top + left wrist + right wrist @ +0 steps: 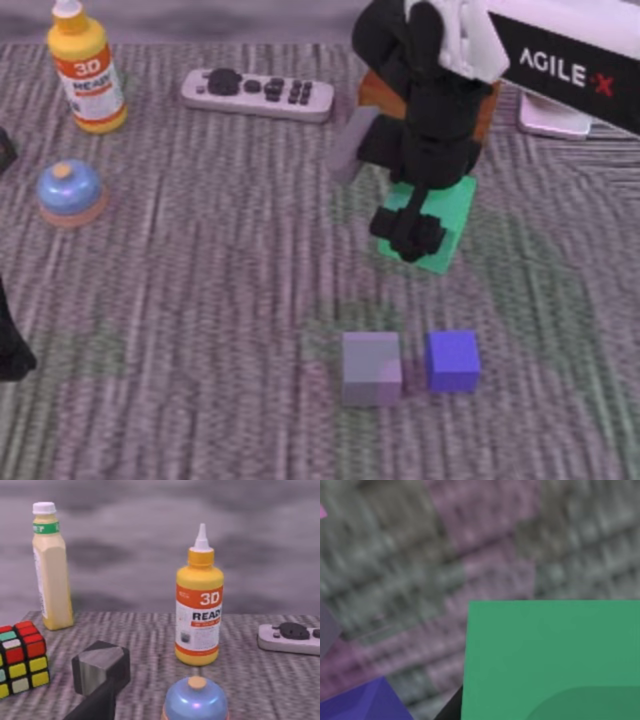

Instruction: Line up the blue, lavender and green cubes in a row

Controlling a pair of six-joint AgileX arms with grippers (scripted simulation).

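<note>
My right gripper (pixel 408 232) sits right on top of the big matte mint green cube (pixel 450 222), right of centre on the table, but I honestly can't tell if the claw is pinching it or not. The pale greyish lavender cube (pixel 371 368) and small vivid blue-violet cube (pixel 452 360) sit side by side nearer, blue on the right. My left arm (pixel 12 345) is parked at the left edge.
</note>
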